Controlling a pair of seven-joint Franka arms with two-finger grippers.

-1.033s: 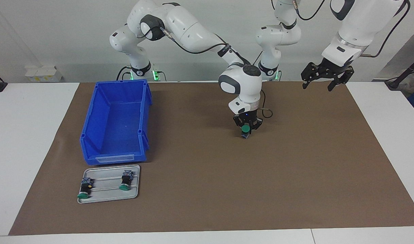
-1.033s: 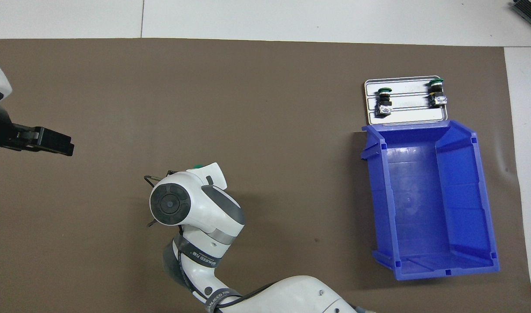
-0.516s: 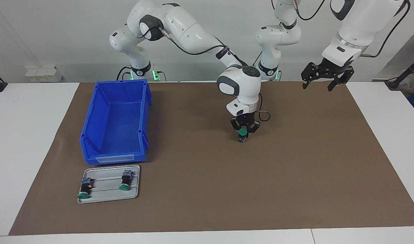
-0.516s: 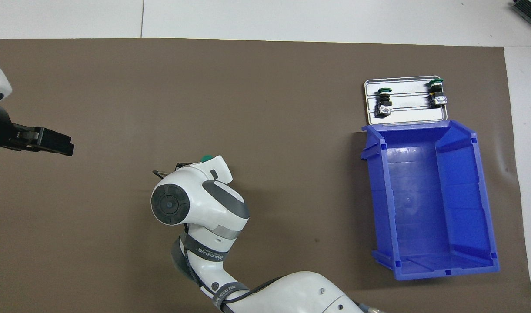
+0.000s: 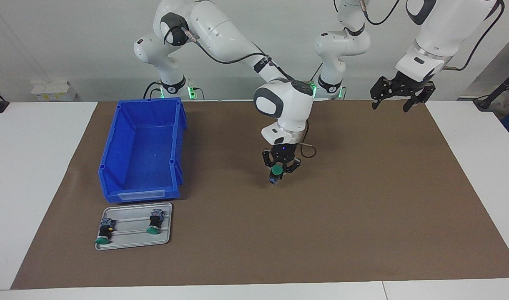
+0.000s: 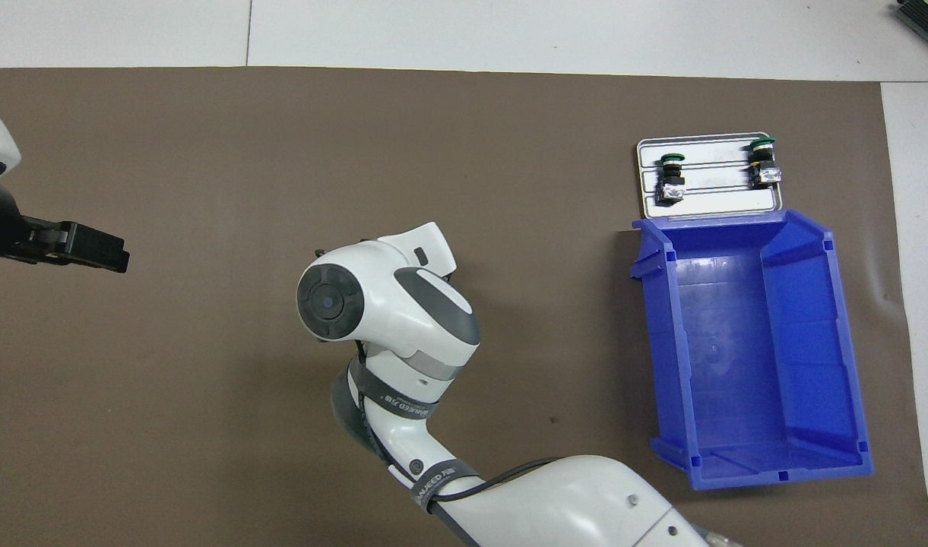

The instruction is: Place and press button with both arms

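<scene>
The right claw [image 5: 280,170] is clamped on the button [image 5: 275,172], held over the middle of the brown surface [image 5: 362,216]. The left claw [image 5: 401,93] waits with its fingers apart, raised over the left arm's end.

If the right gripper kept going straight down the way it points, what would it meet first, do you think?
Probably only the brown mat: the right gripper points down holding the green-capped push-button, terminal end lowest, and nothing lies under it.

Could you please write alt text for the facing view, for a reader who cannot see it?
The right end effector holds a green-capped button above the middle of the brown mat. The left end effector waits, open, raised at its own end. A blue bin and a metal tray carrying two more buttons sit at the right arm's end.
</scene>
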